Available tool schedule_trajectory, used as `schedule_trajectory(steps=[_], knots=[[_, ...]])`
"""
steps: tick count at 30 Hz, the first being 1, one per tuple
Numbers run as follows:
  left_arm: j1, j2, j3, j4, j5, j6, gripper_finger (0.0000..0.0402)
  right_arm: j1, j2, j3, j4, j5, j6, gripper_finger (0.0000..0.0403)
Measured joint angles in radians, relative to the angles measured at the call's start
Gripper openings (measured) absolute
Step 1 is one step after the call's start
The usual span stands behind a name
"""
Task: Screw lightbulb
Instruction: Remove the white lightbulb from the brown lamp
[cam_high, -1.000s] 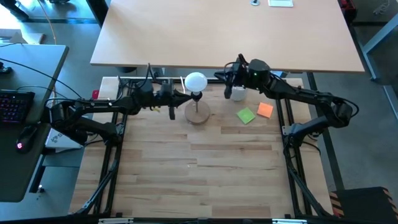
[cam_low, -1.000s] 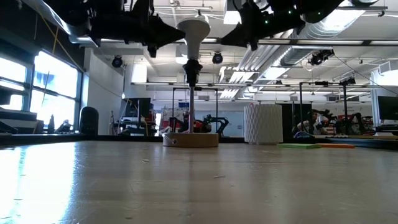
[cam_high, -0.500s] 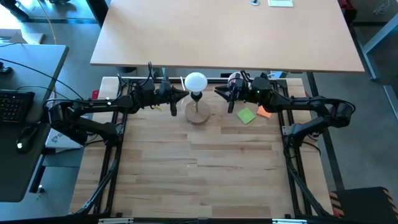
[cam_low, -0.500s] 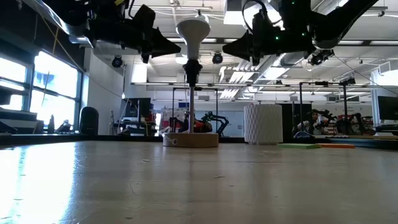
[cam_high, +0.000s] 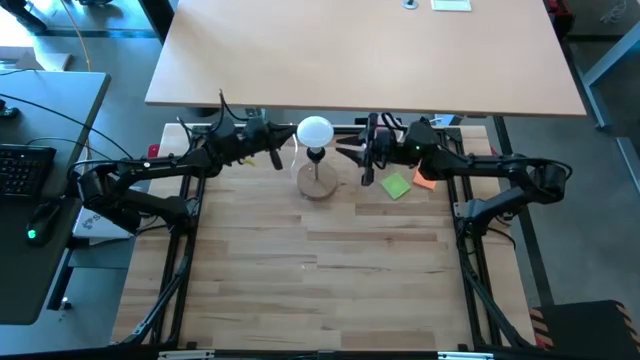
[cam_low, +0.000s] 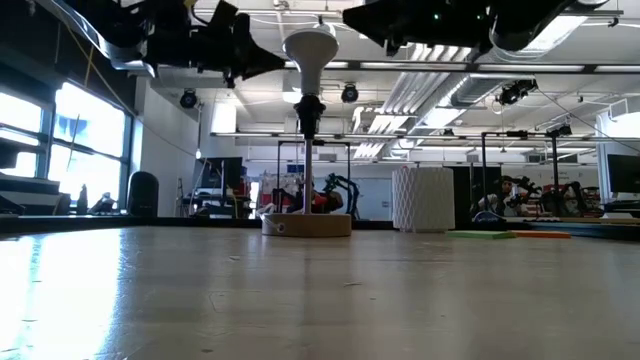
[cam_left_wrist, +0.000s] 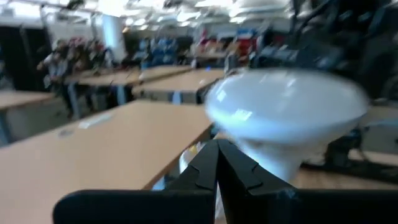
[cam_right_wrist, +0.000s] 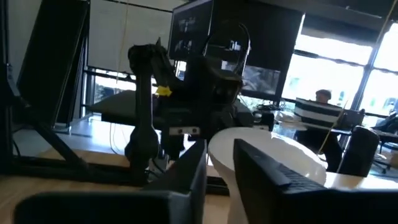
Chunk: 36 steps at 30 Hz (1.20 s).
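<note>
Your right end effector (cam_high: 348, 154) has its fingers (cam_right_wrist: 186, 171) slightly spread, gripping nothing, just right of the lightbulb (cam_high: 315, 131). Your left end effector (cam_high: 283, 152) is pressed together, its tip just beside the bulb's left side. The bulb stands in a black socket on a wooden disc stand (cam_high: 318, 183) near the counter's (cam_high: 330, 270) far edge. A white perforated cup (cam_low: 422, 198) is mostly hidden from above by the right arm. In the low view both arms are cut off. A person (cam_right_wrist: 318, 111) sits in the room beyond.

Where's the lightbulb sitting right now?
In the high view the lightbulb stands upright on the round wooden stand at the table's far middle, between the left gripper and right gripper.
</note>
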<state>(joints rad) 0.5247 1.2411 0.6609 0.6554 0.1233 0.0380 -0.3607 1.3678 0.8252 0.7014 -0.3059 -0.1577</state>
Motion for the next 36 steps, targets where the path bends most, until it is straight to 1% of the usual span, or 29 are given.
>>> schedule_trajectory(steps=[2,6,9,15,17,21,29,34,36], knots=[[0.000,0.000,0.000,0.038,0.031,0.000,0.0000,-0.008,0.000,0.018,-0.031,0.001,0.001,0.0065],[-0.008,0.000,0.000,0.053,0.036,0.000,0.0000,-0.030,0.021,0.045,-0.080,0.004,0.007,0.0021],[-0.016,0.000,0.000,0.053,0.036,-0.002,0.0000,-0.046,0.056,0.061,-0.079,0.002,0.022,0.0004],[-0.036,-0.001,0.000,0.050,0.028,-0.007,0.0000,-0.089,0.076,0.078,-0.067,0.017,0.029,0.0006],[-0.045,-0.001,0.000,0.056,0.049,-0.007,0.0000,-0.111,0.077,0.078,-0.061,0.030,0.052,0.0006],[-0.063,0.000,0.000,0.061,0.078,-0.007,0.0000,-0.149,0.079,0.078,-0.075,0.022,0.081,0.0006],[-0.091,0.000,0.000,0.060,0.077,-0.007,0.0000,-0.194,0.079,0.078,-0.077,0.019,0.099,0.0006],[-0.094,0.000,0.000,0.023,0.069,-0.006,0.0000,-0.203,0.079,0.078,-0.092,0.016,0.116,0.0006],[-0.094,0.000,0.000,0.003,0.049,0.002,0.0000,-0.200,0.079,0.078,-0.109,0.014,0.114,0.0007]])
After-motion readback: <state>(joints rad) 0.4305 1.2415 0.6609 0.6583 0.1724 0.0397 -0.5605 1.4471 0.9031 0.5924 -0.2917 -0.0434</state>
